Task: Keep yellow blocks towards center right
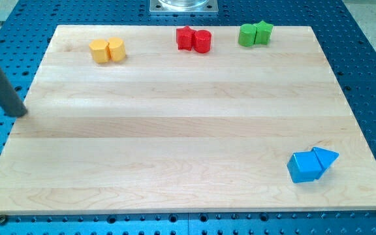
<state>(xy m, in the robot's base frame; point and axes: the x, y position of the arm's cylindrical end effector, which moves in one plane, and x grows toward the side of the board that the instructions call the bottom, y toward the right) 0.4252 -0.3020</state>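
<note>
Two yellow blocks sit touching near the board's top left: a yellow hexagon block (99, 51) and a yellow cylinder-like block (116, 49) to its right. My tip (19, 112) is at the view's left, just at the board's left edge, well below and to the left of the yellow blocks. The dark rod rises from it towards the view's top left corner. It touches no block.
A red star block (185, 38) and a red cylinder (202, 41) touch at top centre. A green cylinder (247, 35) and a green star block (263, 31) touch at top right. A blue cube (303, 167) and a blue triangle block (325, 157) touch at bottom right. The wooden board (175, 143) lies on a blue perforated table.
</note>
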